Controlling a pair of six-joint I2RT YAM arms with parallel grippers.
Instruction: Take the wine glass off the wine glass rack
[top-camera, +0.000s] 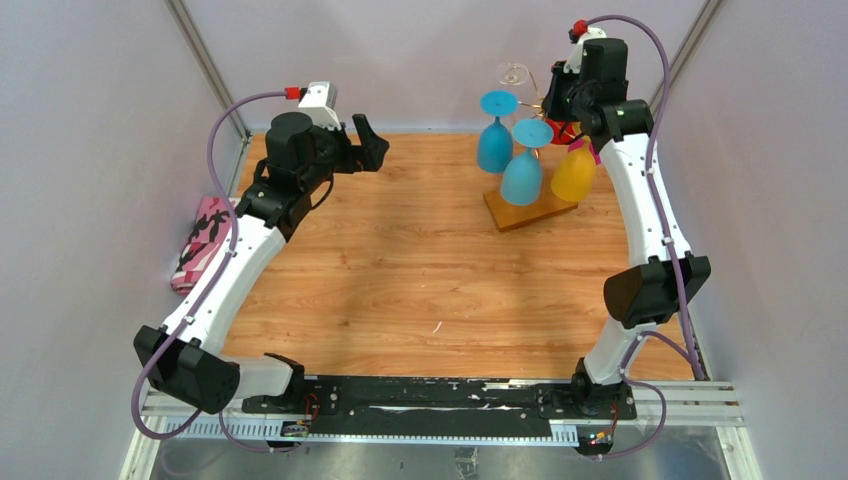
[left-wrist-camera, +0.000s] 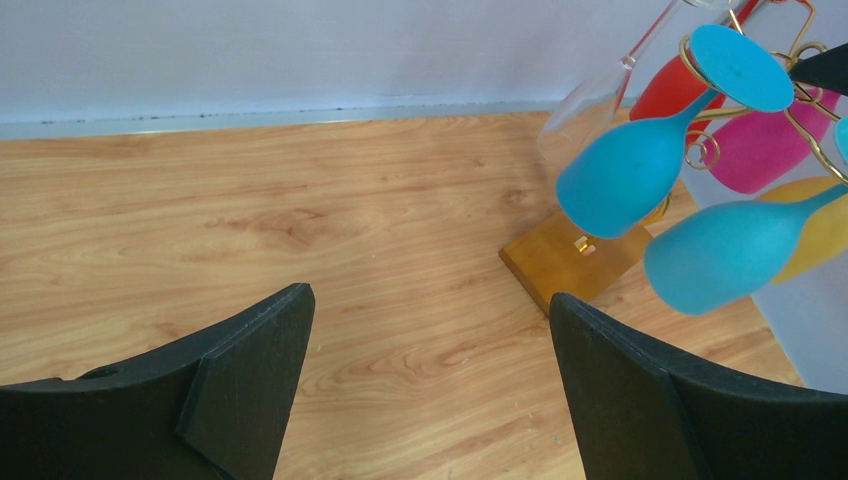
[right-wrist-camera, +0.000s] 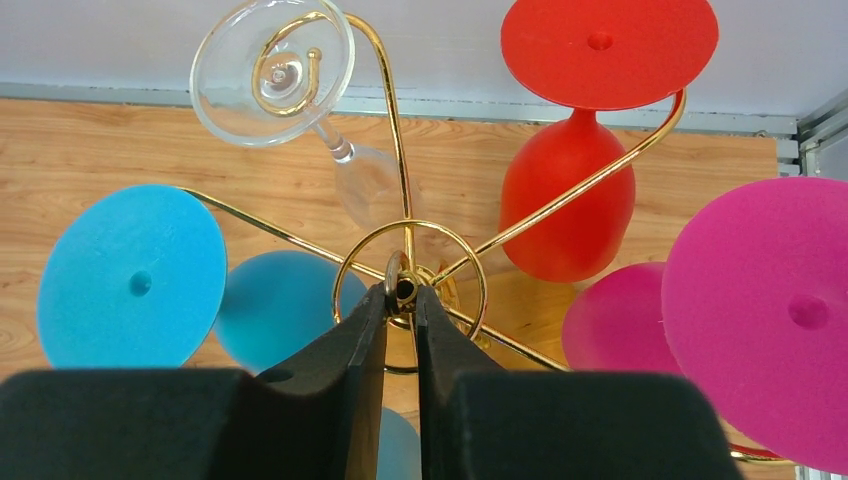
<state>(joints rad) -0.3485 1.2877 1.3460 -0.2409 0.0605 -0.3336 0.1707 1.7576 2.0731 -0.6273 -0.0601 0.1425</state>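
The wine glass rack stands at the back right on its amber wooden base (top-camera: 530, 208), which also shows in the left wrist view (left-wrist-camera: 565, 260). Several glasses hang upside down from its gold scroll arms (right-wrist-camera: 395, 150): a clear one (right-wrist-camera: 272, 70), a red one (right-wrist-camera: 608, 50), a pink one (right-wrist-camera: 770, 310), two blue ones (top-camera: 494, 145) (top-camera: 522, 175) and a yellow one (top-camera: 574, 172). My right gripper (right-wrist-camera: 401, 292) is above the rack, shut on the top of its central stem. My left gripper (left-wrist-camera: 430, 295) is open and empty, above the table left of the rack.
A pink patterned cloth (top-camera: 203, 240) lies at the table's left edge. Grey walls close the table in at the back and on both sides. The rack stands close to the back right corner.
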